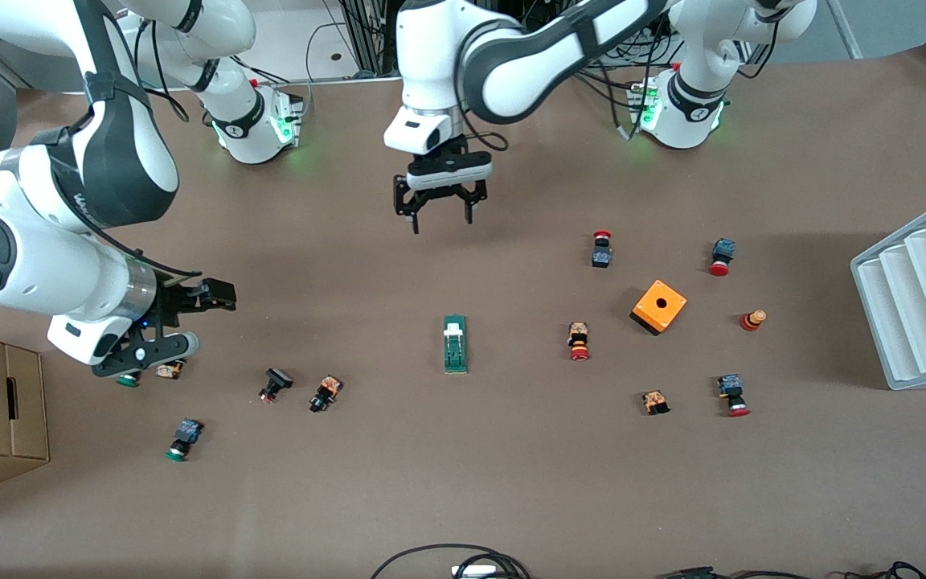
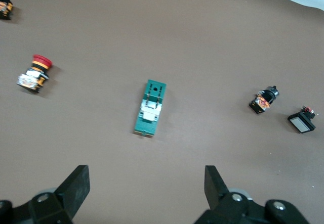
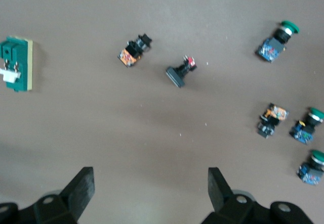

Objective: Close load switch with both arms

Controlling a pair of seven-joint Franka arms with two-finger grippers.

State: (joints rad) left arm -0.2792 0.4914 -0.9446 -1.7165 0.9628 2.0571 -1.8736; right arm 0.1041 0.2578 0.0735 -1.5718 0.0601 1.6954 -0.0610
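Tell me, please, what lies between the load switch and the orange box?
In the front view, one red-capped push button lies between the load switch and the orange box; otherwise bare table.

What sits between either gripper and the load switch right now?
Nothing visible on the left gripper's side. The left gripper, fingers open, hangs over bare table on the bases' side of the load switch. The right gripper, also open, is up over the buttons at its end; two small buttons lie on the table between.
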